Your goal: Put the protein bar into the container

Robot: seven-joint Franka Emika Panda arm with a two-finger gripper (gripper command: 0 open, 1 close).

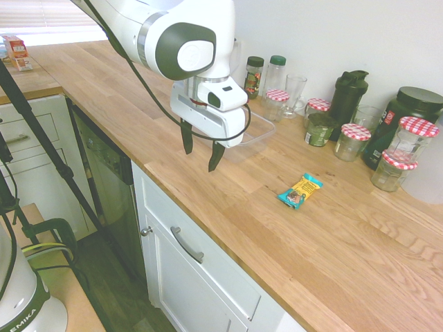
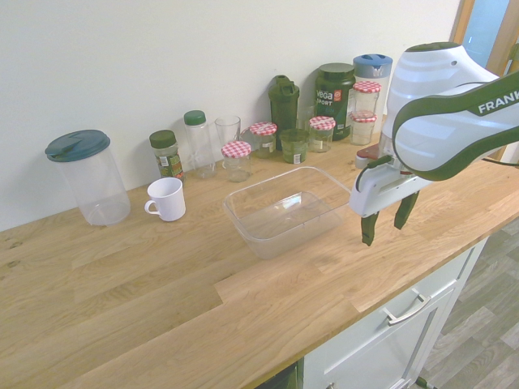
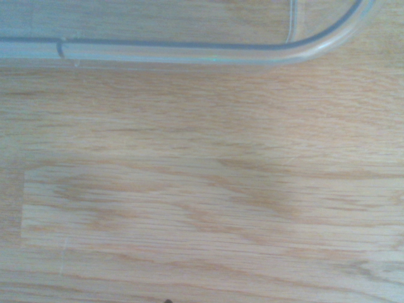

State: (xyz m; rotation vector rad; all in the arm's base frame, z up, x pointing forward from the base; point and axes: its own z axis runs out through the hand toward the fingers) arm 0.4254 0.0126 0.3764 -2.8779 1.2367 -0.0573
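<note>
With my fingers (image 1: pixel 201 156) spread and empty, I must next reach the teal-and-yellow wrapped bar (image 1: pixel 300 191), right of centre.

teal-and-yellow bar (image 1: pixel 300 191) (red-checked jar lids (image 1: pixel 419 126) too)

- I see a clear, shallow rectangular plastic tub (image 2: pixel 280 235), smooth, glossy rim
- my pale wood worktop (image 2: pixel 162 300): matt-ish, visible grain
- teal-and-yellow wrapped bar (image 1: pixel 300 191): wrapper looks like printed plastic film
- white cabinet drawer (image 1: pixel 201 242): smooth painted look, w/ metal-look handle (image 1: pixel 187 245)
</note>
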